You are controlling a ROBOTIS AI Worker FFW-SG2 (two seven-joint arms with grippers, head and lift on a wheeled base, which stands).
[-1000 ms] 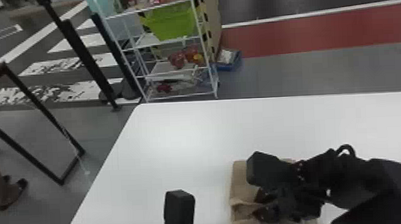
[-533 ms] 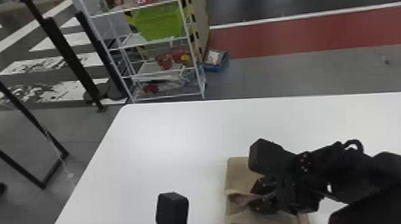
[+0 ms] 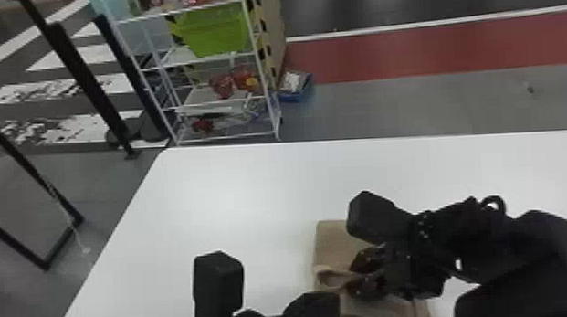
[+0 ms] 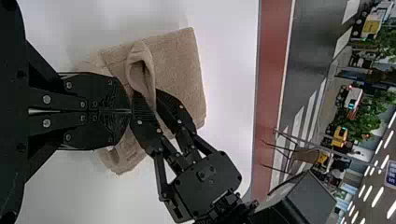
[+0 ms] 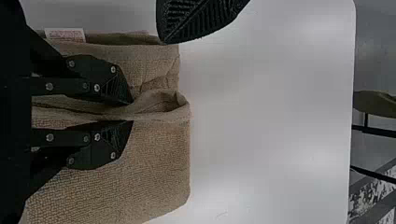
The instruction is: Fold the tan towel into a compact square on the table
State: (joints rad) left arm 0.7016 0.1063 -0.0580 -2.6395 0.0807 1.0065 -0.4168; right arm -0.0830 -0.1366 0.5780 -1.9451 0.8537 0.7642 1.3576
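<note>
On the white table, the tan towel (image 3: 336, 240) lies folded, a raised looped ridge across its middle. My right gripper (image 3: 367, 275) is over the towel in the head view; in the right wrist view, my right gripper (image 5: 123, 111) is shut on the thick ridge of the tan towel (image 5: 144, 154). My left gripper (image 3: 314, 307) is at the bottom centre of the head view. In the left wrist view, my left gripper (image 4: 130, 111) has its fingers together beside the right gripper's, partly hiding the tan towel (image 4: 180, 60) behind them.
The white table (image 3: 233, 185) extends beyond the towel, its far edge facing a wire shelf (image 3: 213, 138) on the floor. A printed white tag (image 5: 64, 34) shows at the towel's layered edge. The two grippers are very close together.
The head view has swung slightly, shifting the scene leftward. My left arm shows somewhat farther up and left. My right gripper stays at the raised towel ridge.
</note>
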